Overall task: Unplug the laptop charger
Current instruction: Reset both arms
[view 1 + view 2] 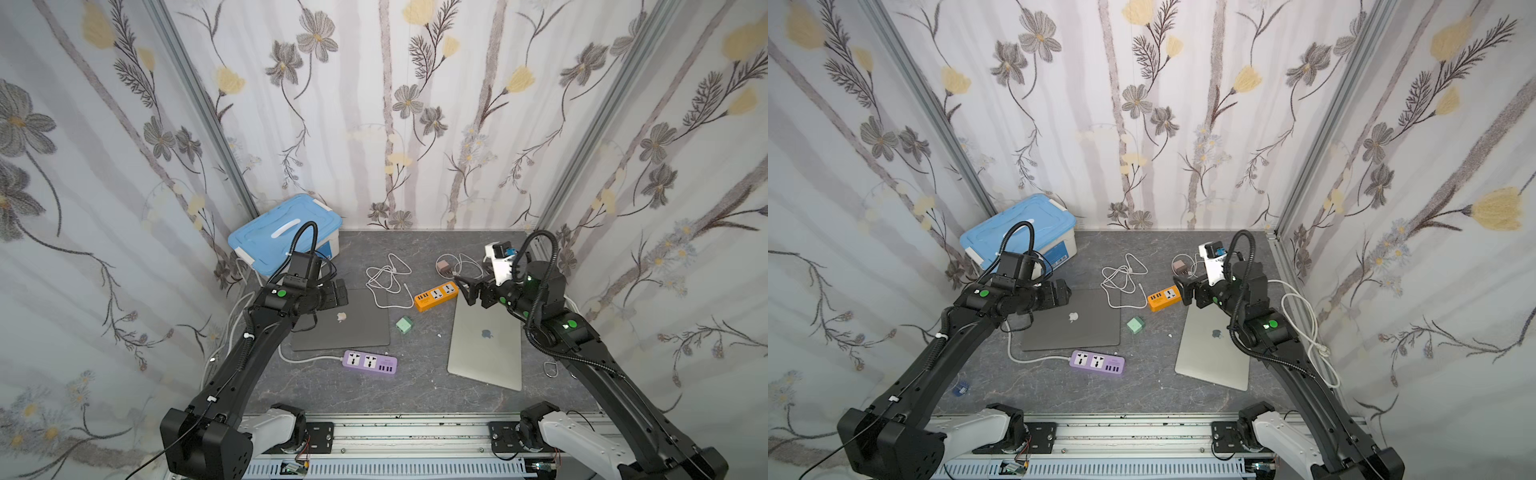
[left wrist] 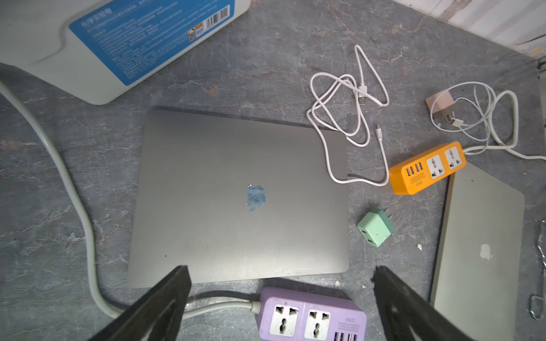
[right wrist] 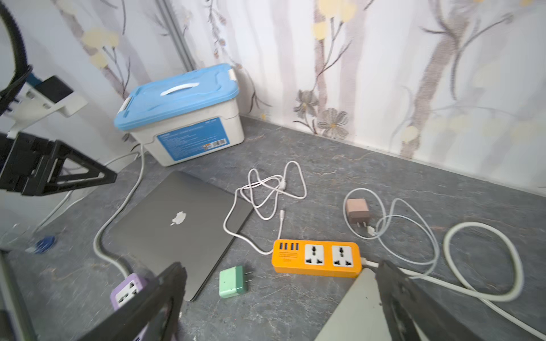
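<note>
Left hand (image 2: pixel 280 268): fingers spread wide, nothing between them. It hangs above the dark laptop (image 2: pixel 236 192), well to the left of the orange power strip (image 3: pixel 316 259). Right hand (image 3: pixel 280 264): also spread wide and holding nothing. In both top views it hangs just off the strip's cord end. The charger brick (image 3: pixel 357 209), pinkish, lies on the tabletop (image 1: pixel 415 390) just behind the orange strip, toward the back wall. Its prongs are out in the open, in no socket, and a thin white lead loops around it. A second white cable (image 3: pixel 274 189) lies in a loose tangle behind and to the left of the strip. One run of it crosses the dark laptop's nearest corner and curves up against the strip's USB end; whether it enters a port there I cannot tell. Both of the strip's universal sockets show bare faces. The silver laptop (image 1: pixel 486 345), lid closed, sits in front of the strip with one corner right up against the cord end. The green adapter (image 3: pixel 232 282) lies on its side in front of the strip's USB end, apart from it. The purple power strip (image 1: pixel 370 363) is farther forward and to the left, sockets bare. The blue-lidded box (image 3: pixel 177 97) stands far left of the orange strip, in the back corner.
</note>
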